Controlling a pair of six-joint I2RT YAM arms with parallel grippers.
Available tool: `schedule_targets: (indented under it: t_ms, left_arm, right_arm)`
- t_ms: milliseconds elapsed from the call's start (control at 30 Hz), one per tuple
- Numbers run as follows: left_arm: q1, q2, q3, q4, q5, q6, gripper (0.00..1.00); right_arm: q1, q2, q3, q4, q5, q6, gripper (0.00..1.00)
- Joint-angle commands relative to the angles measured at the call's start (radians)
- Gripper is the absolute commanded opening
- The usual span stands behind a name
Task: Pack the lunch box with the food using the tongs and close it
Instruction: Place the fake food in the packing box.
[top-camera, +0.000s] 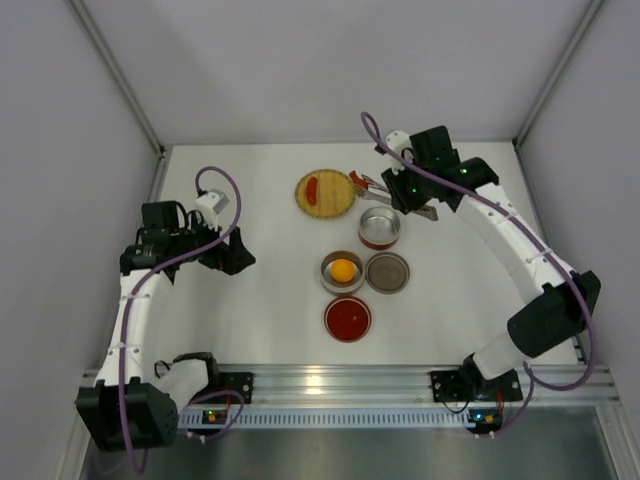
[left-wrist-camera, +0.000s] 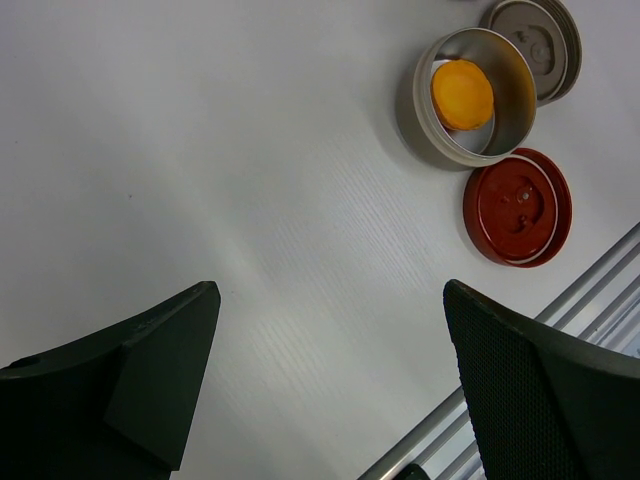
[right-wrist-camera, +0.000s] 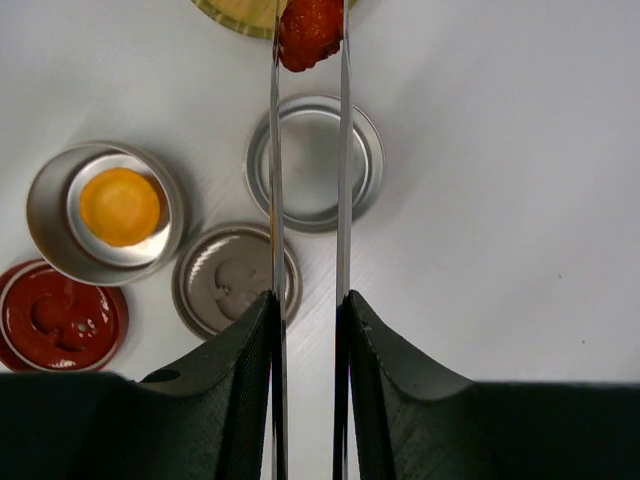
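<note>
The right gripper (right-wrist-camera: 308, 305) was pinching the tongs (right-wrist-camera: 343, 180) by their 2 thin arms, its fingers pressed in against them from either side. The arms ran nearly parallel with a narrow gap between them, and at their tips they clamped 1 red piece (right-wrist-camera: 308, 30). That piece hung at the right edge of the plate (top-camera: 335, 200), just past the empty tin (right-wrist-camera: 362, 160), and the tong arms crossed above that tin. A 2nd red piece (top-camera: 311, 190) lay on the plate, toward its left side. The orange piece (right-wrist-camera: 120, 205) sat in the other tin (right-wrist-camera: 45, 215), which stood near the middle of the table (top-camera: 260, 300). The grey lid (right-wrist-camera: 235, 280) lay beside that tin and looked to be touching it, and the red lid (right-wrist-camera: 60, 315) lay just on its near side; both lids were flat on the table and neither tin was covered. The left gripper (left-wrist-camera: 330, 290) hovered over bare table well to the left of the tins, its fingers (left-wrist-camera: 130, 380) spread wide and holding nothing.
</note>
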Motion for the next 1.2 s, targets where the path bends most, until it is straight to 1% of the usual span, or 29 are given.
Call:
schedule_targets:
  t_ms: [0,133,467,867,1133,1167]
  left_arm:
    - [-0.001,-0.025,-0.001,0.038,0.039,-0.001,0.98]
    - [0.0,-0.023,0.0,0.04,0.046,-0.004,0.98]
    - [0.0,-0.035,-0.003,0.026,0.036,0.008,0.98]
    - [0.0,-0.031,-0.003,0.028,0.031,0.01,0.98]
    - [0.0,-0.029,-0.01,0.032,0.036,0.014,0.98]
    - [0.0,-0.028,-0.012,0.031,0.034,0.014,0.98]
  right_arm:
    - [-0.058,-0.08,-0.028,-0.086,-0.056,-0.086,0.0]
    - [-0.082,-0.113,-0.077,-0.126,-0.068,-0.149,0.0]
    - [-0.112,-0.131,-0.145,-0.157,-0.075,-0.194,0.0]
    - [-0.116,-0.056,-0.137,-0.141,-0.107,-0.184,0.0]
    - [-0.118,-0.028,-0.145,-0.138,-0.105,-0.183,0.03]
    - [-0.118,-0.028,-0.142,-0.14,-0.107,-0.183,0.06]
